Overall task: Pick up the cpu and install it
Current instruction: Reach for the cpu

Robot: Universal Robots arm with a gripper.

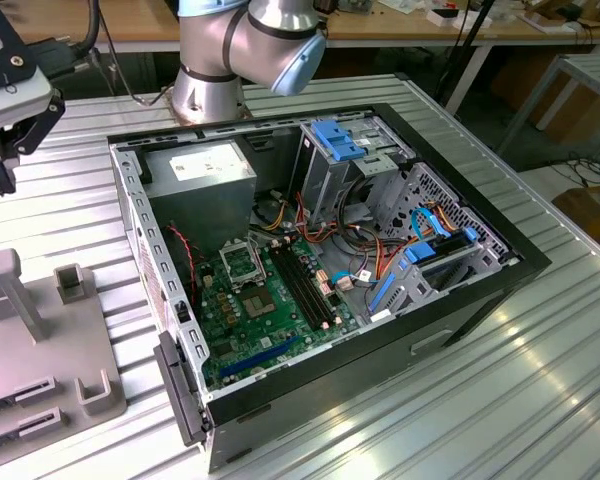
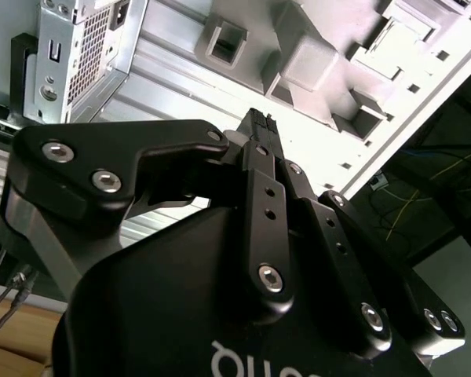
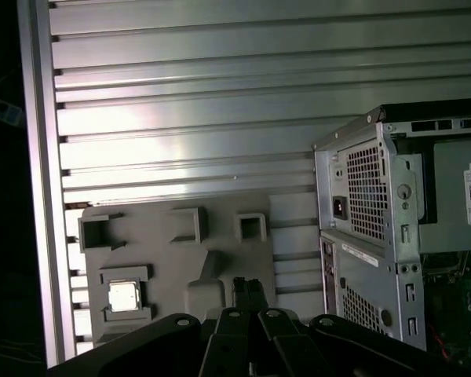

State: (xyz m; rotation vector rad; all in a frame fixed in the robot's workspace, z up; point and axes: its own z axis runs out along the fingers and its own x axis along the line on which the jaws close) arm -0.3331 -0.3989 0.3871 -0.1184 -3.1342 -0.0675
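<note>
While the cpu (image 3: 124, 296) sits untouched in its pocket on the grey fixture (image 3: 166, 263), the gripper (image 3: 249, 286) hovers above that fixture, fingers pressed together and empty — pickup and installation both undone.

Ribbed silvery metal table top (image 3: 180, 94): brushed, sheeny. Grey plastic fixture plate (image 3: 180, 259): matt. Square cpu (image 3: 124, 296): dull silvery metal lid. Black gripper (image 3: 250, 289): matt w/ shiny screws. PC case (image 3: 369, 196): bare perforated sheet metal.
</note>
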